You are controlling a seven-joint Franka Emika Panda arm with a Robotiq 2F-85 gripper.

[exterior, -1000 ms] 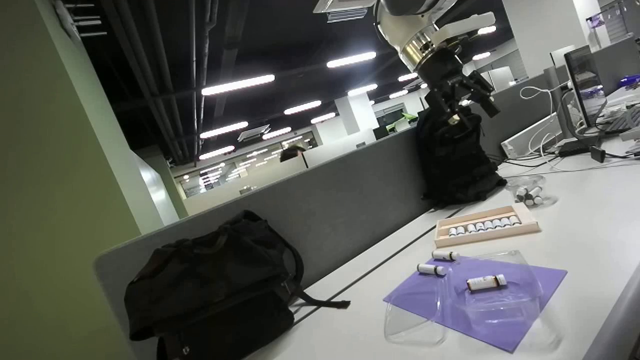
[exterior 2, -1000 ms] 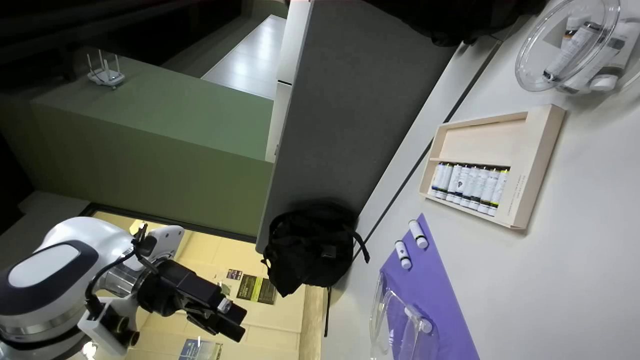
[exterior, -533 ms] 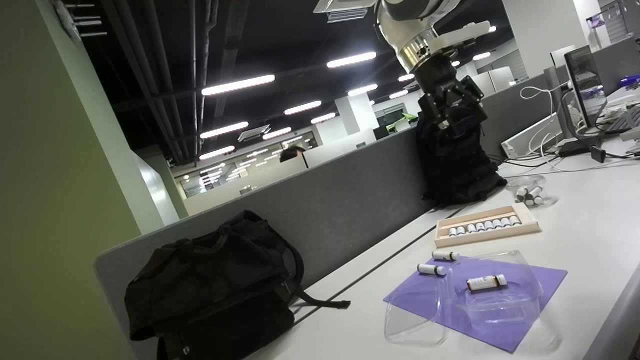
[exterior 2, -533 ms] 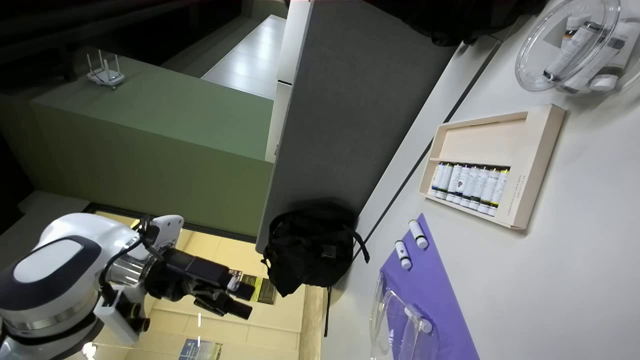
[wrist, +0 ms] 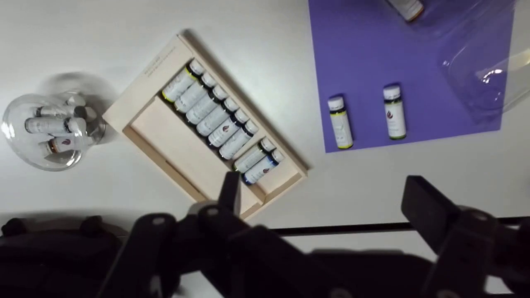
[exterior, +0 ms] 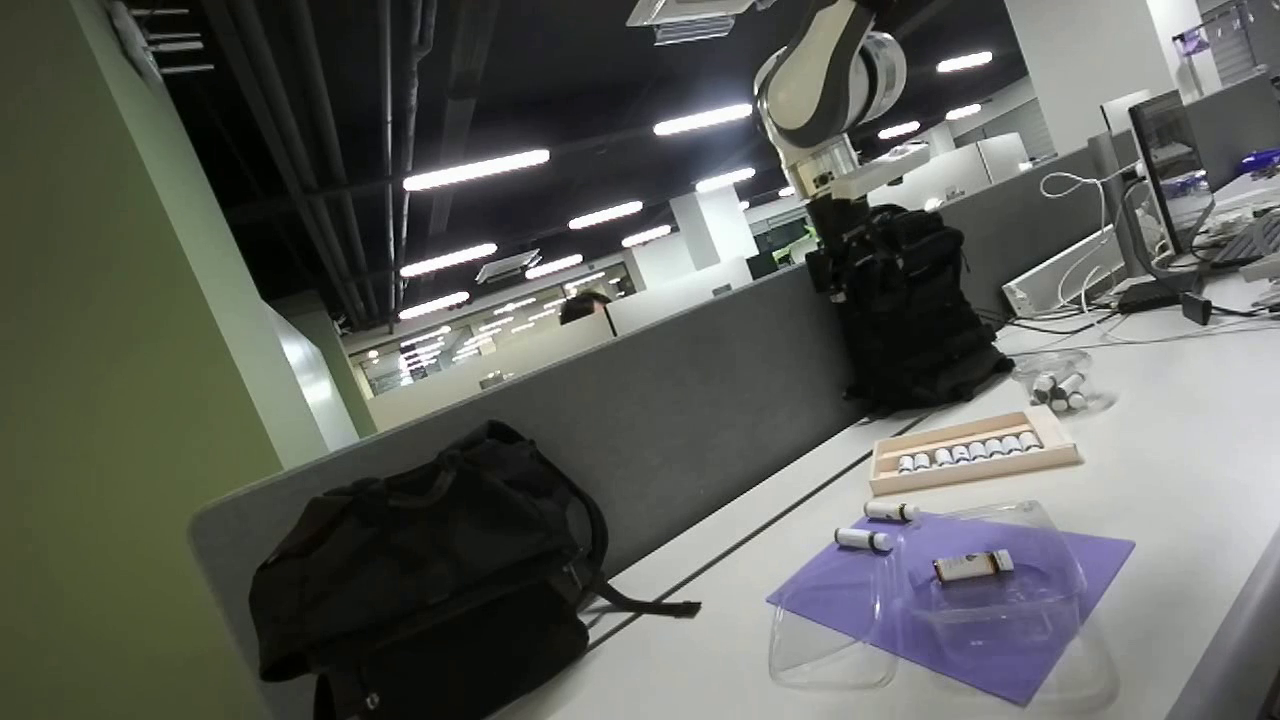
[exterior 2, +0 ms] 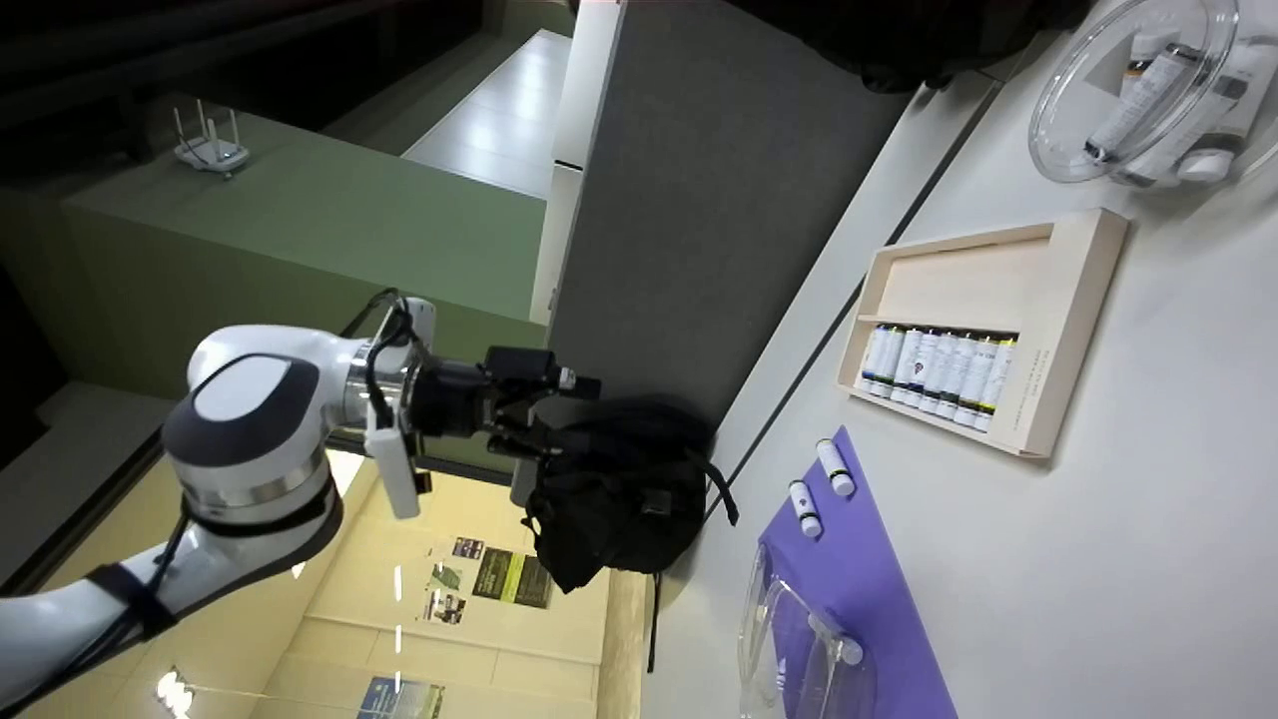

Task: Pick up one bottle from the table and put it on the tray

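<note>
Two small white-labelled bottles with dark necks and white caps lie on the purple mat, one near its corner (wrist: 341,124) and one beside it (wrist: 395,114). I cannot tell which is the task's bottle. The tan wooden tray (wrist: 165,145) lies on the white table (wrist: 269,91). One tray compartment holds a row of similar bottles; the larger one is bare. The tray also shows in both exterior views (exterior: 975,478) (exterior 2: 973,270). My gripper (wrist: 323,186) is open and empty, high above the table; it shows in both exterior views (exterior: 850,285) (exterior 2: 571,417).
A clear jar (wrist: 54,157) with several bottles stands beyond the tray. A clear plastic container (exterior: 1040,600) stands on the purple mat (exterior: 1090,560) with a brown-edged bottle (exterior: 972,566) at it. Black bags (exterior: 900,340) (exterior: 430,570) stand against the grey partition (exterior: 730,370).
The arm has moved and the gripper has turned: it sits lower and further left in an exterior view, and further up and right in an exterior view. The bottles and tray have not moved.
</note>
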